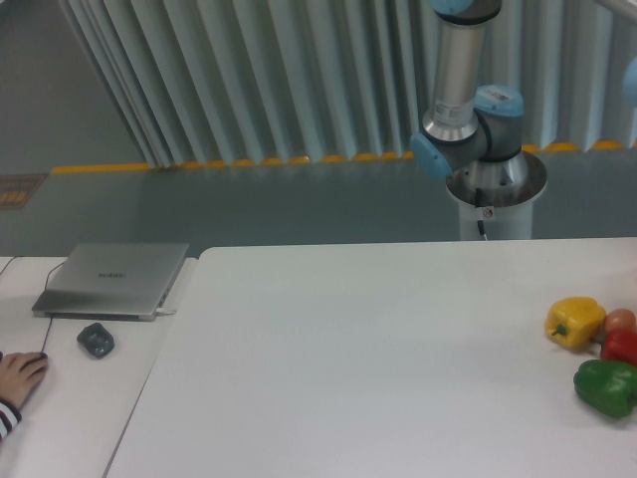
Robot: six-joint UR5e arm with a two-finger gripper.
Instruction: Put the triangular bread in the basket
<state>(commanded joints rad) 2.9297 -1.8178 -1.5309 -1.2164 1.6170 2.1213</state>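
Observation:
The triangular bread is out of view, and so is the basket. My gripper has left the frame past the right edge; only the arm's base column and blue shoulder joints (468, 129) show at the back right, behind the white table (348, 339).
A yellow bell pepper (574, 321), a red pepper (621, 345) with a reddish fruit behind it, and a green pepper (606, 386) cluster at the table's right edge. On the left side table lie a closed laptop (112, 279), a mouse (96, 341) and a person's hand (18, 376).

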